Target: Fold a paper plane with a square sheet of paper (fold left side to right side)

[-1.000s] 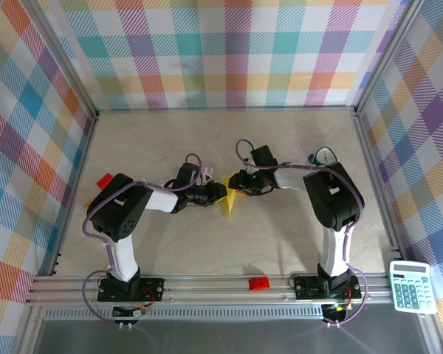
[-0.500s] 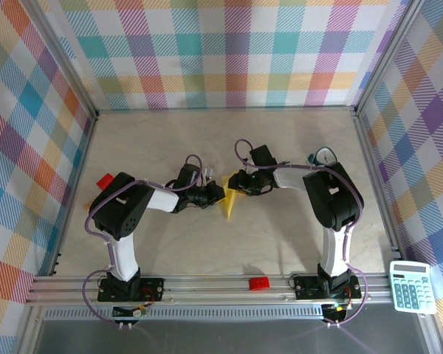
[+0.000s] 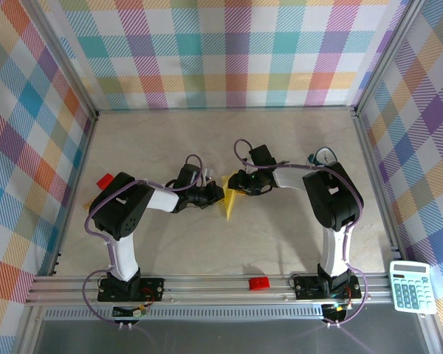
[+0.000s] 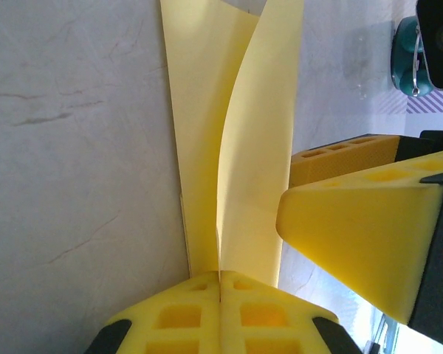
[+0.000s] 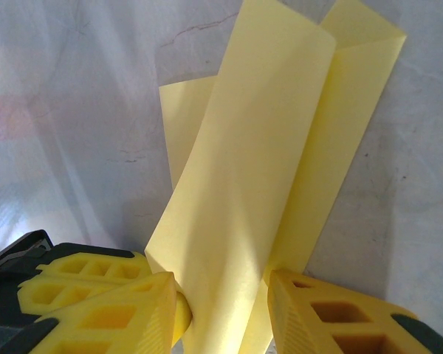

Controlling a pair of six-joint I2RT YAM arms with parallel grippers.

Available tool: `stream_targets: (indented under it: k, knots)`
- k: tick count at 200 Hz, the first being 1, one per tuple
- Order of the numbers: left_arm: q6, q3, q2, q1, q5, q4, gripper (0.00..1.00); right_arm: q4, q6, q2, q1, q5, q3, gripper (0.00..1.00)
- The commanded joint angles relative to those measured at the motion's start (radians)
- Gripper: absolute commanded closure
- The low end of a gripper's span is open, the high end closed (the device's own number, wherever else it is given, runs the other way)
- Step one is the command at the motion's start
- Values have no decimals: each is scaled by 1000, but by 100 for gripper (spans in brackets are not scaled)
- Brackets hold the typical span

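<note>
Left wrist view: left gripper (image 4: pixel 220 284) pressed together, pinching edge of paper (image 4: pixel 236 110). Paper half-folded, mid-desk (image 3: pixel 295 236), running away from left gripper. Right gripper (image 5: pixel 221 295), opposite left gripper, spread astride paper. We'd carry flap across slowly, align edges, then flatten crease.

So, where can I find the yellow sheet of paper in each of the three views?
Top external: the yellow sheet of paper lies near the picture's centre.
Left wrist: the sheet runs from bottom centre to the top edge.
Right wrist: the sheet crosses from bottom centre to the top right.
Shared landmark: the beige marbled table under it.
</note>
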Motion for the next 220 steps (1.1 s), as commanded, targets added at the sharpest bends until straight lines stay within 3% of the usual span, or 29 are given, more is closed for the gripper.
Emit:
stream_targets:
  k: [1, 220]
  knots:
    - [31, -2, 21, 6, -18, -36, 99, -72, -19, 41, 7, 45, -11, 61]
    - [115, 60, 89, -26, -121, -218, 100, -15, 11, -36, 5, 43, -41, 61]
